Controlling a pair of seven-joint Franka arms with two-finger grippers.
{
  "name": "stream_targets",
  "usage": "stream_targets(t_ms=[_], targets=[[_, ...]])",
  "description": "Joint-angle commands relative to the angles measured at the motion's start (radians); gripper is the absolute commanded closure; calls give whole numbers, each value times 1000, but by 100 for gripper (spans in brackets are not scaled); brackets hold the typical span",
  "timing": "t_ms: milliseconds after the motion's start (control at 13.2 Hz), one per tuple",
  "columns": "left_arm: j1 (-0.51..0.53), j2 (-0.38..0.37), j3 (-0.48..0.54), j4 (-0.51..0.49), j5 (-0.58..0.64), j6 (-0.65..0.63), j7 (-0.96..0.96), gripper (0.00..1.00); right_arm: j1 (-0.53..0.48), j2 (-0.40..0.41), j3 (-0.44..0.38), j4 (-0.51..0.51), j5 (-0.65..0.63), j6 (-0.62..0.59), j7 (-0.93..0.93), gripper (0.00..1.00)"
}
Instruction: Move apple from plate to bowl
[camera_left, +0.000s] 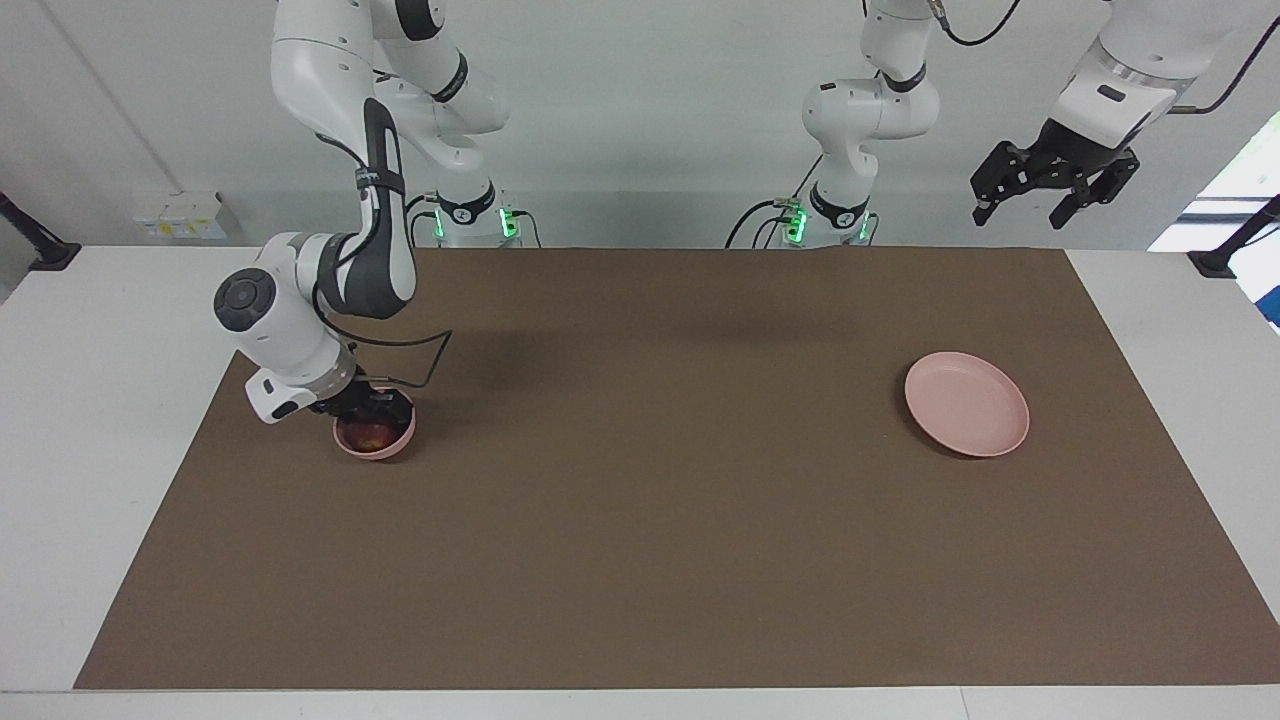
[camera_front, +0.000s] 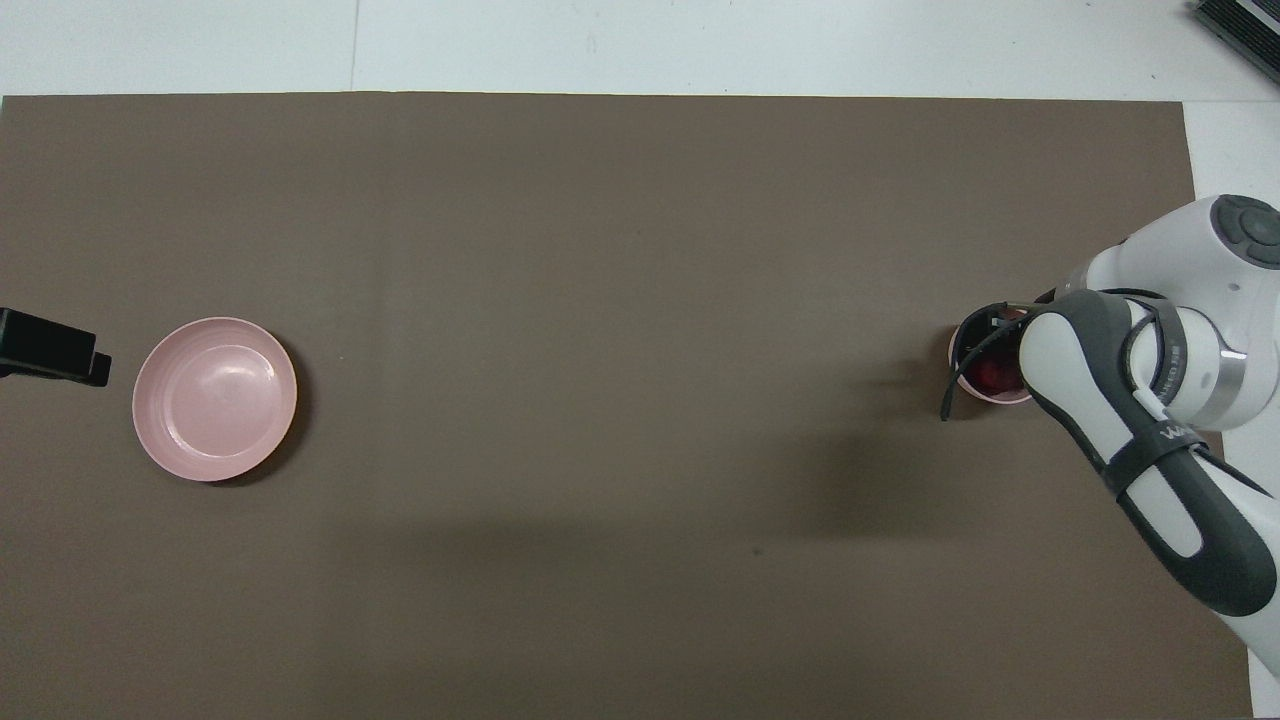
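— Right gripper (camera_left: 368, 408) is down at the bowl (camera_left: 396, 446), fingertips at the rim on the side nearer the robots; whether those fingers are apart or together I cannot tell, the wrist hides them from above and they are a dark clump from across the table.

— And the apple (camera_left: 369, 434)?

— Sitting inside the bowl, dark red with a yellowish patch showing; whether the fingertips touch it, I can't make out; from overhead only a red sliver of it (camera_front: 988, 374) peeks out beside the forearm (the arm covers most of the bowl (camera_front: 957, 345)).

— Where is that bowl on the tabletop?

— On the brown mat (camera_left: 640, 520), close to the mat's edge at the right arm's end of the tabletop, about midway between the edge by the robots and the one away from them.

— The plate (camera_left: 967, 404)?

— Bare, lying flat on the mat toward the left arm's end, well apart from the bowl; overhead it (camera_front: 215, 398) shows near that end's edge.

— And the other arm?

— Left gripper (camera_left: 1050, 195) waits up high, over its own end of the tabletop, about midway between the edge by the robots and the one away from them; fingers spread wide, nothing between them.
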Motion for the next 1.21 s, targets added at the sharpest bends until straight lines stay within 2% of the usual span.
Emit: stream_targets(t_ms=[0, 227, 530, 833, 1135], targets=[[16, -12, -9, -6, 11, -13, 8, 0, -17, -1, 12, 2, -11, 17, 11, 0], [16, -12, -9, -4, 11, -13, 8, 0, -11, -34, 12, 33, -15, -31, 11, 0], [16, -12, -9, -4, 11, -13, 10, 0, 6, -132, 11, 63, -81, -121, 14, 0], [16, -12, -9, -4, 11, -13, 10, 0, 4, -212, 11, 192, -89, -340, 14, 0], [16, -12, -9, -4, 11, -13, 10, 0, 4, -287, 20, 249, -87, -442, 35, 0]])
